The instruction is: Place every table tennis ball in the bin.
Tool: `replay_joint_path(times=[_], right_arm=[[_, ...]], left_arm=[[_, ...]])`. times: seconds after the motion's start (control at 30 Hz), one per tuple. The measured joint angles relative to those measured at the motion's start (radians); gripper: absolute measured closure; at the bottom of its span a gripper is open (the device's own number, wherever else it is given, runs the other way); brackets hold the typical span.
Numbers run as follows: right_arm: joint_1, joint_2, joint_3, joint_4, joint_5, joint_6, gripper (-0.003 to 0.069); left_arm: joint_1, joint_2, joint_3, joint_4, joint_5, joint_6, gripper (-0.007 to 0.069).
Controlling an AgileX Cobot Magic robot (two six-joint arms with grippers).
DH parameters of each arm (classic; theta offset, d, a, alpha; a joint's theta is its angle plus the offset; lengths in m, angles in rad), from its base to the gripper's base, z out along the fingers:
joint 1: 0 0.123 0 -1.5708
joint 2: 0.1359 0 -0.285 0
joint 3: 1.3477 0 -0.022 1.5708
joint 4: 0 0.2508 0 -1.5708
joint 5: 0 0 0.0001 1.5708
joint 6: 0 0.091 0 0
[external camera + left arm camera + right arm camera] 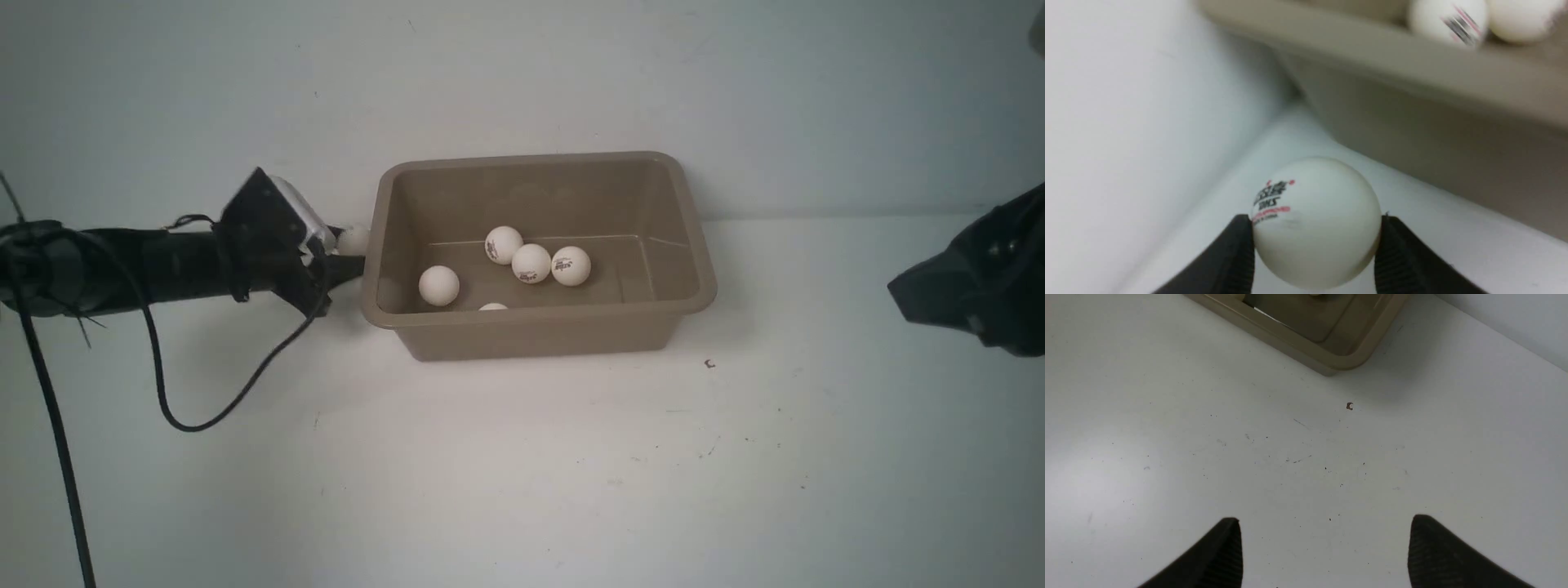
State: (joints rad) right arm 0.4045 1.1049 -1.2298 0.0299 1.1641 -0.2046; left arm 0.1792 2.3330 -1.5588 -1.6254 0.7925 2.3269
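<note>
The left gripper is clamped on a table tennis ball, one black finger pressed to each side of it and its printed logo facing up. This held ball sits just outside the left wall of the bin, close to the rim, near the far wall. Five other balls lie inside the bin: three in a cluster, one to the left, and one half hidden by the near wall. The right gripper stands well apart to the right, fingers spread wide, holding nothing over the table.
</note>
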Motion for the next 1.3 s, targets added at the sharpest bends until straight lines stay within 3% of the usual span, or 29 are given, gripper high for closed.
replay_joint_path(times=[0.13,0.23,0.3,0.43,0.7,0.9,1.07,1.17,1.3], right_arm=[[0.0,0.0,0.0,0.0,0.0,0.0,0.0165],[0.0,0.0,0.0,-0.001,0.0,0.0,0.0165],[0.0,0.0,0.0,-0.001,0.0,-0.001,0.0165],[0.0,0.0,0.0,-0.001,0.0,-0.001,0.0165],[0.0,0.0,0.0,0.003,0.008,-0.001,0.0165],[0.0,0.0,0.0,0.003,0.008,-0.001,0.0165],[0.0,-0.003,0.0,-0.002,0.004,-0.001,0.0165],[0.0,-0.022,0.001,-0.03,-0.029,-0.001,0.0165],[0.0,-0.123,0.001,-0.192,-0.179,0.058,0.0165]], left_arm=[[0.054,-0.077,0.0,0.037,0.067,-0.07,0.029],[0.067,-0.113,0.0,0.082,0.224,-0.109,0.029],[0.046,-0.131,0.0,0.116,0.326,-0.13,0.029],[-0.021,-0.14,0.0,0.134,0.351,-0.143,0.029],[-0.234,-0.14,0.0,0.175,0.02,-0.139,0.029],[-0.304,-0.14,0.0,0.271,-0.054,-0.197,0.0256],[-0.32,-0.188,0.001,0.307,-0.157,-0.411,0.0102],[-0.31,-0.255,0.001,0.35,-0.235,-0.506,0.008],[-0.27,-0.418,0.001,0.483,-0.334,-0.688,0.0084]])
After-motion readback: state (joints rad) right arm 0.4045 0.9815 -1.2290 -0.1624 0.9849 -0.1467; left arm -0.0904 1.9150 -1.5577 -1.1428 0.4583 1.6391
